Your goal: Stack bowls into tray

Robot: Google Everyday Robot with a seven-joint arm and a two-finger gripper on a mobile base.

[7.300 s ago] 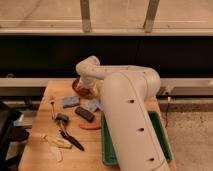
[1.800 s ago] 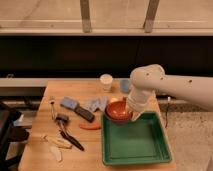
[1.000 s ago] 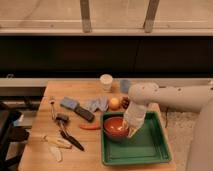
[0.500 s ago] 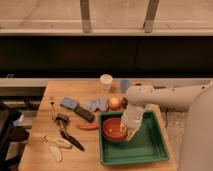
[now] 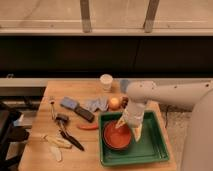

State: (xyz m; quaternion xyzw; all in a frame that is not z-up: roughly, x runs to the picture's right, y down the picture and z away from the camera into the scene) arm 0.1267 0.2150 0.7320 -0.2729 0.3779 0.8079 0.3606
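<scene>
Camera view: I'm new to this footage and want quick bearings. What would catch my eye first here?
The big white robot arm reaches in from the right, with its gripper down over the orange-red bowl. That bowl sits in the left part of the green tray, at the table's front right. Behind the tray stands a white paper cup.

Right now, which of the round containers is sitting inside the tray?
The orange-red bowl, in the left half of the green tray, right below the gripper. The white paper cup stands on the wooden table behind the tray.
</scene>
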